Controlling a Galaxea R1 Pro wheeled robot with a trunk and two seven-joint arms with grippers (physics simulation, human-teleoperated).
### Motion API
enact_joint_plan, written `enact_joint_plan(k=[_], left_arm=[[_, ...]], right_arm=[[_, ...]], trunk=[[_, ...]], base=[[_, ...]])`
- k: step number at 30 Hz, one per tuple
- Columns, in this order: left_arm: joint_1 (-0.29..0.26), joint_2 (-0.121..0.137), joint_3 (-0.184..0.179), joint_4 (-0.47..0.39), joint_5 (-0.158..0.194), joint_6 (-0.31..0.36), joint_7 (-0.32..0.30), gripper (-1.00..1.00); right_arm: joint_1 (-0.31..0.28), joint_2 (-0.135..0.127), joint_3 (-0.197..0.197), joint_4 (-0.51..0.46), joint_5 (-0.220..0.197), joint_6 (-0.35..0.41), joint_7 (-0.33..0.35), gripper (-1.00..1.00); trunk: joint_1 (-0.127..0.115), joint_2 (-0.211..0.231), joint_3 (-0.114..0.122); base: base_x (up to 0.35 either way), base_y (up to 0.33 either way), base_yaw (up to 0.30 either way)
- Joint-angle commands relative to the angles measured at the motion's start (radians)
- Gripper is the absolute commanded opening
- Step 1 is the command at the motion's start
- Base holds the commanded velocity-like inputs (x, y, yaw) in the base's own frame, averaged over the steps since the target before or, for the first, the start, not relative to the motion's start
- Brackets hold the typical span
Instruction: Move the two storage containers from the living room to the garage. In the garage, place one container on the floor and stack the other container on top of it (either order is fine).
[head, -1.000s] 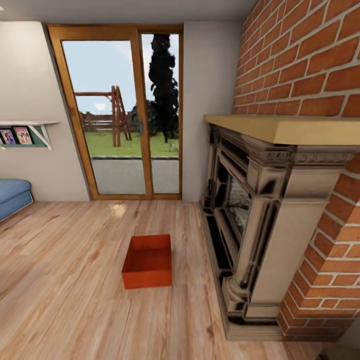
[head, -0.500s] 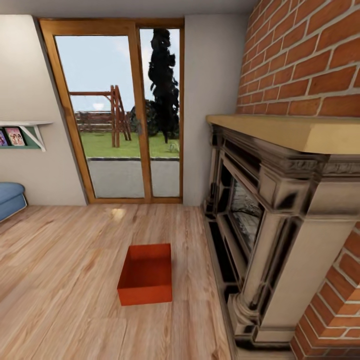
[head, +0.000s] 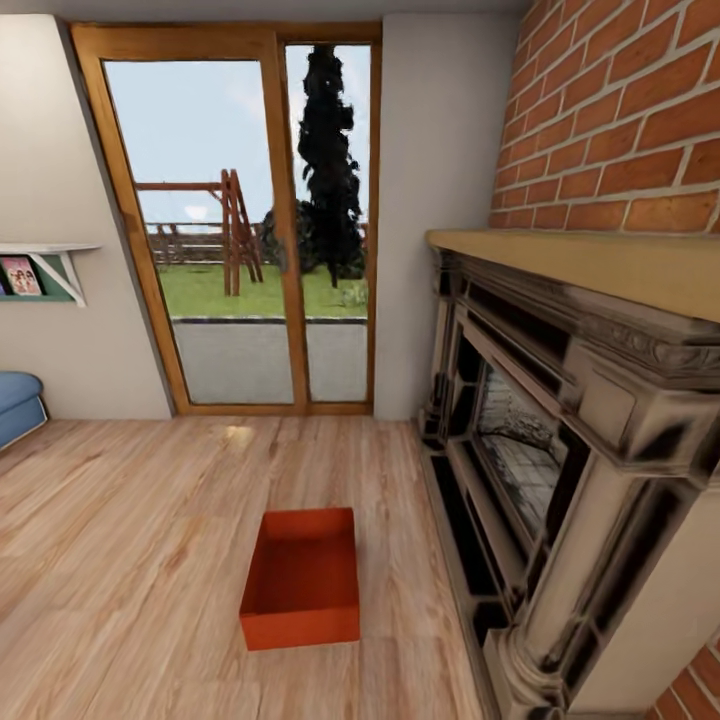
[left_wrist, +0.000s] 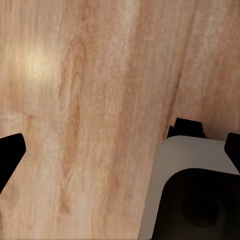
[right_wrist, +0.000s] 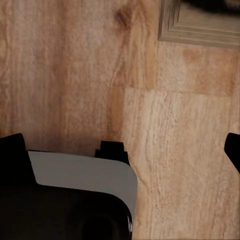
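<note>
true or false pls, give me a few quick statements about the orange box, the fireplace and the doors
1. The storage container sits on the wood-plank floor. True.
2. The container holds a stack of books. False: it is empty.
3. The fireplace stands to the container's right in the head view. True.
4. A gripper is clamped on the container. False: nothing touches it.
5. The glass garden doors show a brick wall outside. False: grass, a tree and a wooden swing frame.
</note>
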Motion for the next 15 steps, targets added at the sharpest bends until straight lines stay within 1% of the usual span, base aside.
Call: enact_joint_plan(k=[1,15], left_arm=[[-0.002,0.001,-0.003,0.004,0.01,-0.008,-0.001,1.0],[-0.002,0.002,-0.004,0.004,0.01,-0.008,-0.001,1.0]], right_arm=[[-0.002,0.0,0.0,0.004,0.008,-0.007,0.0,1.0],[-0.002,0.0,0.0,0.004,0.008,-0.008,0.0,1.0]], trunk=[[0.001,-0.001,-0.001],[0.001,-0.001,-0.001]], base=[[0.296,0.23,0.0],[0.293,0.232,0.0]])
